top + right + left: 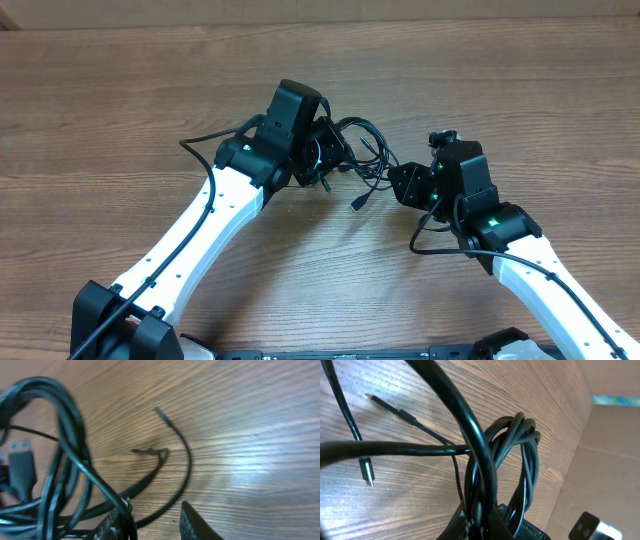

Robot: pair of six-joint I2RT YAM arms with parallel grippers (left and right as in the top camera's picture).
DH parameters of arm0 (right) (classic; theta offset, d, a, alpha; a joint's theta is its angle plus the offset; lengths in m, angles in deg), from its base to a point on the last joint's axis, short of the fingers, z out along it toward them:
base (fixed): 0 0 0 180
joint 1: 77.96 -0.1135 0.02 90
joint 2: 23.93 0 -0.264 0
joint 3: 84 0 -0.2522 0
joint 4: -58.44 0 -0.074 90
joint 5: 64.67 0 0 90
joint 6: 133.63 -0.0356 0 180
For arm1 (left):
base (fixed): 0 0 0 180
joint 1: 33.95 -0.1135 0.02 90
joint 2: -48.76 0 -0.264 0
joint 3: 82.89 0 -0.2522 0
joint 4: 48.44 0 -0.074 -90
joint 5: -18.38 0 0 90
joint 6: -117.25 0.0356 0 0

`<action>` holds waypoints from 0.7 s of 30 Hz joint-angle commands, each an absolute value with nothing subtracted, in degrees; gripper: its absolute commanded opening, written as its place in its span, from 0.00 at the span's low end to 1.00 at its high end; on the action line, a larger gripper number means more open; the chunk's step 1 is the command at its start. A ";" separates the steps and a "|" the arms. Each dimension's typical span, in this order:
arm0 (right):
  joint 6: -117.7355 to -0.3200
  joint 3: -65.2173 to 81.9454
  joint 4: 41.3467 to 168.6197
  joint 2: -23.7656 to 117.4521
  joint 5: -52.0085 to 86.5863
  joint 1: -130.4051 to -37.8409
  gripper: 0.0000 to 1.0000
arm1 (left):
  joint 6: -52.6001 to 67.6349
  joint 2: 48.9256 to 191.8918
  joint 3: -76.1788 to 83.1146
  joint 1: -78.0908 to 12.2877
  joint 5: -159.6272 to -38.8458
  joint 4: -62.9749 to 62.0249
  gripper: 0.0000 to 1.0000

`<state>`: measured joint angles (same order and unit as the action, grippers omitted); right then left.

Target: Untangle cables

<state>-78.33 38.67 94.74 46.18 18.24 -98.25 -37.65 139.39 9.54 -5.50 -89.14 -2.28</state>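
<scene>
The left gripper is clamped on the black cables toward the table's far edge, while the right gripper is held open beside them.

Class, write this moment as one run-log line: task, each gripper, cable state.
task: untangle cables | left gripper: in tangle, jaws hidden | right gripper: jaws open beside tangle | state: bunched, plug end free

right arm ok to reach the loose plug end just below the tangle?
Probably yes. The plug sits clear of the tangle, close beside the right arm's fingers, which look open, though a loop of cable hangs between.
</scene>
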 commanded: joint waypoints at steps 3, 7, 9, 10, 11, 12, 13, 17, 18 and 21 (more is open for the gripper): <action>-83.27 37.60 96.82 46.61 26.72 -98.14 0.29 | -32.45 139.50 9.37 -6.09 -89.82 -3.94 0.04; -85.87 37.60 98.57 46.61 29.41 -98.08 0.28 | -31.79 139.50 9.37 -7.36 -89.49 -3.87 0.04; -85.87 37.60 98.72 46.61 29.63 -97.93 0.28 | -31.36 139.50 9.37 -7.95 -89.49 -3.85 0.04; -85.93 37.60 98.94 46.61 29.61 -97.58 0.28 | -31.18 139.50 9.37 -8.65 -89.47 -3.63 0.04; -86.22 37.60 99.18 46.61 29.61 -97.36 0.28 | -31.16 139.50 9.37 -8.96 -89.49 -3.55 0.04; -87.40 37.60 99.81 46.61 29.56 -96.70 0.28 | -30.68 139.50 9.37 -9.66 -89.42 -3.46 0.04; -87.40 37.60 100.01 46.61 29.54 -96.40 0.27 | -30.28 139.50 9.37 -9.96 -89.42 -3.46 0.04; -87.40 37.60 100.84 46.61 29.50 -95.87 0.27 | -29.89 139.50 9.37 -11.16 -89.42 -3.22 0.04; -87.40 37.60 100.91 46.61 29.52 -95.87 0.27 | -29.41 139.50 9.37 -11.60 -89.25 -3.20 0.04; -87.40 37.60 100.91 46.61 29.52 -95.87 0.26 | -29.24 139.50 9.37 -12.24 -89.23 -3.07 0.04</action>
<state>-86.55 38.03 99.36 46.15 24.38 -97.69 -30.74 139.87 9.72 -9.00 -92.57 -2.72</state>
